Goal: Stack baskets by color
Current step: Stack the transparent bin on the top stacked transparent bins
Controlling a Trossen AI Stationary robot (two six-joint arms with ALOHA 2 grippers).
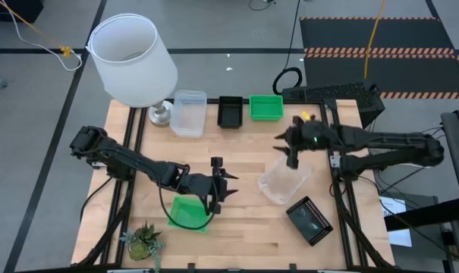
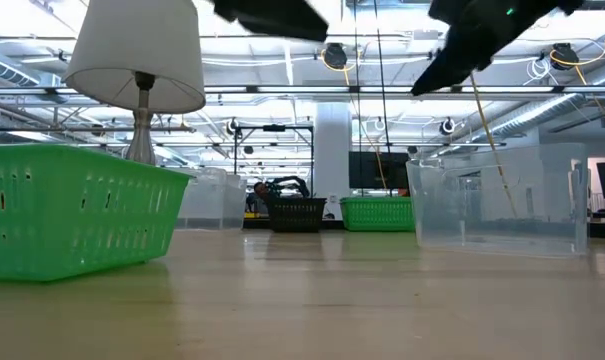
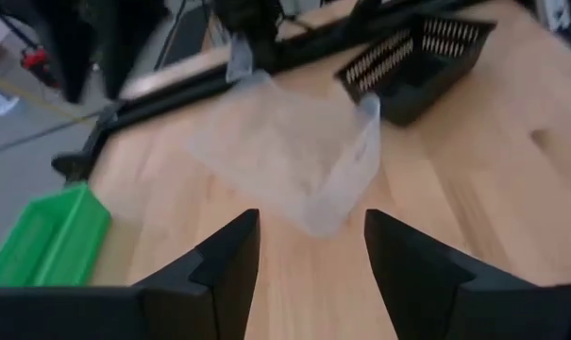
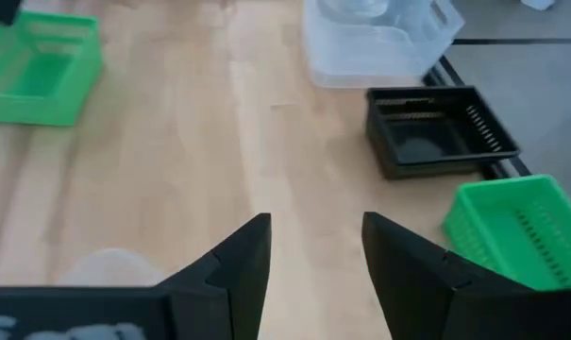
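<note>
Wooden slatted table [image 1: 237, 220], seen from above: along its far edge, a clear stacked basket [image 1: 188, 113], a small black perforated basket [image 1: 230, 111] and a bright green basket [image 1: 265, 107]. Left hand [image 1: 227, 187], fingers apart, hovers beside another green basket [image 1: 190, 211]. Right hand [image 1: 293, 144], fingers apart and empty, hangs high above the table near a clear basket [image 1: 284, 180]; a black basket [image 1: 310, 220] lies nearer the front.

Low view: white lampshade [image 2: 137, 52] stands behind the near green basket [image 2: 77, 210].

Left wrist view: clear basket [image 3: 294, 151] lies ahead of the spread fingers [image 3: 226, 269].

Right wrist view: fingers [image 4: 243, 264] apart over bare wood.
</note>
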